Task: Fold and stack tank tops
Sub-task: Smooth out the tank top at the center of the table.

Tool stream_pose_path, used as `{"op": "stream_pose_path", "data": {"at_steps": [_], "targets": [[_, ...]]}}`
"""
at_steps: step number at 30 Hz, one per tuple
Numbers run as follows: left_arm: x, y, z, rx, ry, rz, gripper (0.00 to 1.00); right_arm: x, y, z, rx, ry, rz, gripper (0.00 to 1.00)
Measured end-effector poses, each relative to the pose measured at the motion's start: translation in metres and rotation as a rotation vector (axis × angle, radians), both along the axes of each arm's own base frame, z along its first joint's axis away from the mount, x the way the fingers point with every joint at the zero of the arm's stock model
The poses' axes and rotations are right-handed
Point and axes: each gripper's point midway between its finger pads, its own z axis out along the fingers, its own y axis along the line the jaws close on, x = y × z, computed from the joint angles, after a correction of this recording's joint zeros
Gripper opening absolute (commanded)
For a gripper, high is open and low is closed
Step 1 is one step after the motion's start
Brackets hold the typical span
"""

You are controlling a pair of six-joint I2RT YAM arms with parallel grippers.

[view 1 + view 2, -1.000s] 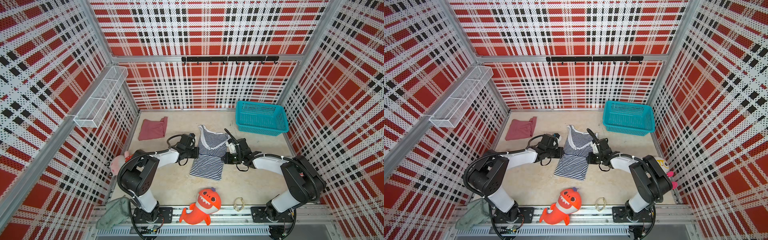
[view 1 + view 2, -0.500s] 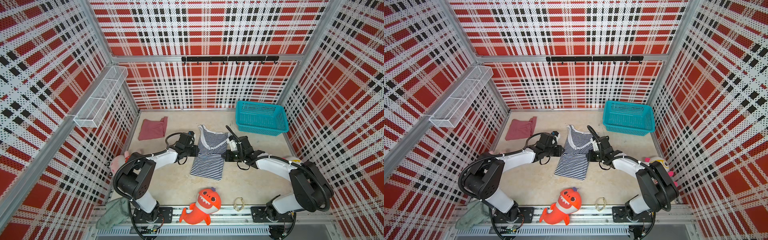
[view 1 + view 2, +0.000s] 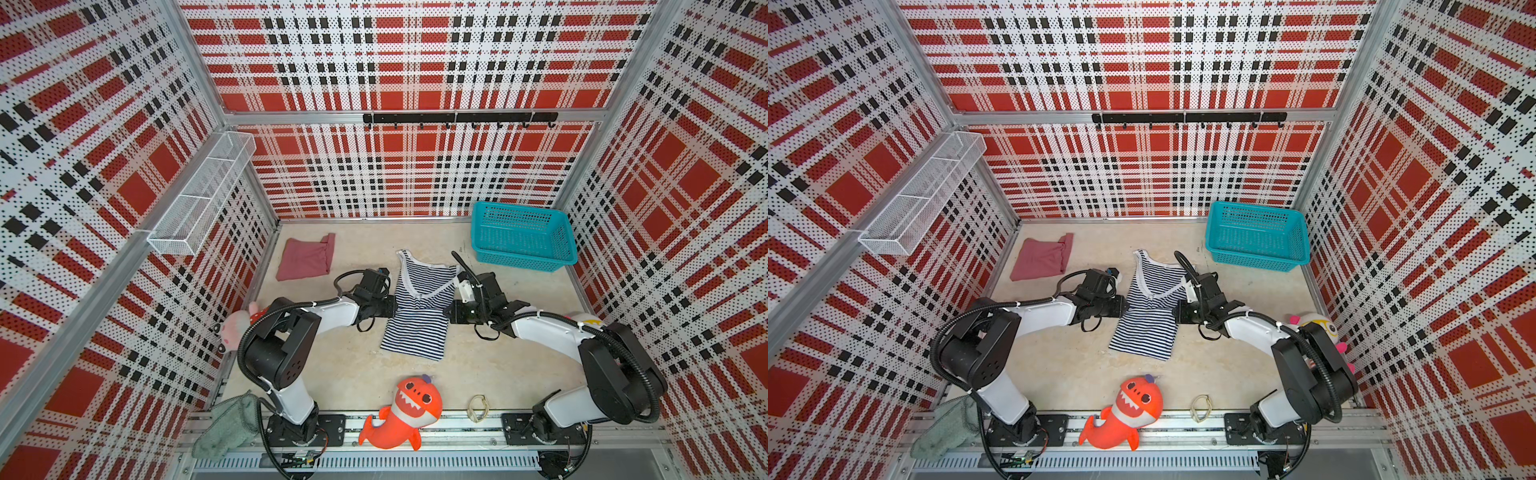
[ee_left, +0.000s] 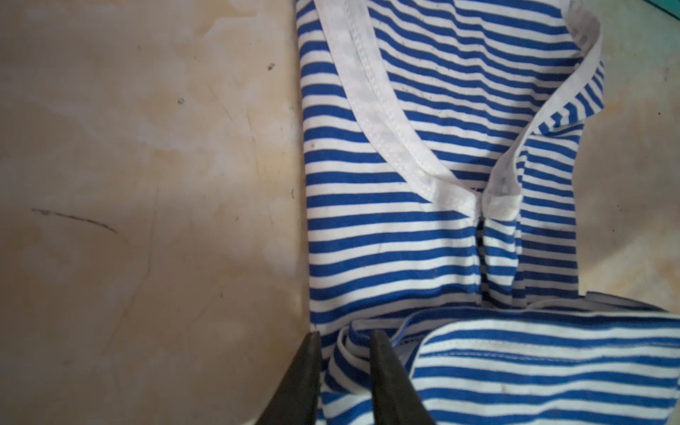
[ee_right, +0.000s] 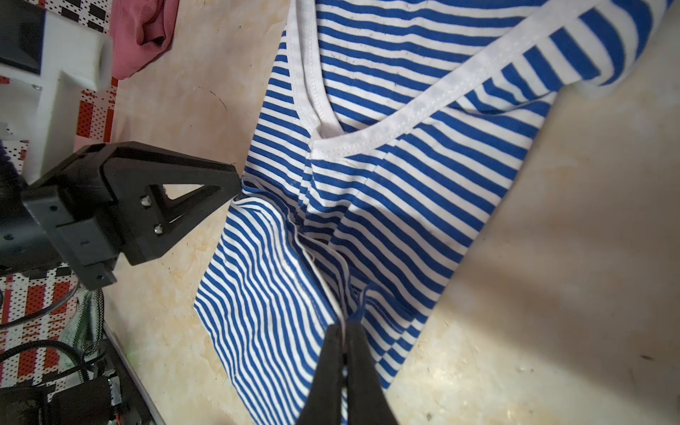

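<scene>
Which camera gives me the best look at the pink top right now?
A top view: the pink top lies whole in both top views. The right wrist view catches only a corner; the left wrist view misses it.

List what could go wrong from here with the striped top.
1. The right gripper is clamped on the striped top, but the left gripper has its jaws apart around a bunched edge. A lift now would likely drag one side only and skew the fold.
2. The cloth between the two grippers is rucked into a ridge. Folding over it would probably press in creases.
</scene>
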Motion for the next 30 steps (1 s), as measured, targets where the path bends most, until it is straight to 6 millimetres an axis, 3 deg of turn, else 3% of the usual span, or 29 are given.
{"op": "stream_pose_path", "data": {"at_steps": [2, 6, 13, 22, 30], "targets": [[0.0, 0.0, -0.001, 0.001, 0.001, -0.002, 0.17, 0.0, 0.0, 0.0, 0.0, 0.0, 0.0, 0.0], [0.0, 0.0, -0.002, 0.002, 0.003, -0.001, 0.0, 0.0, 0.0, 0.0, 0.0, 0.0, 0.0, 0.0], [-0.001, -0.002, 0.001, -0.001, -0.004, 0.001, 0.0, 0.0, 0.0, 0.003, 0.006, -0.01, -0.001, 0.0], [0.007, -0.003, 0.039, -0.051, -0.087, 0.008, 0.0, 0.003, -0.003, 0.034, 0.042, -0.115, -0.019, 0.0], [0.034, -0.006, 0.055, -0.078, -0.131, 0.029, 0.0, 0.02, -0.012, 0.017, -0.016, -0.093, -0.05, 0.0]]}}
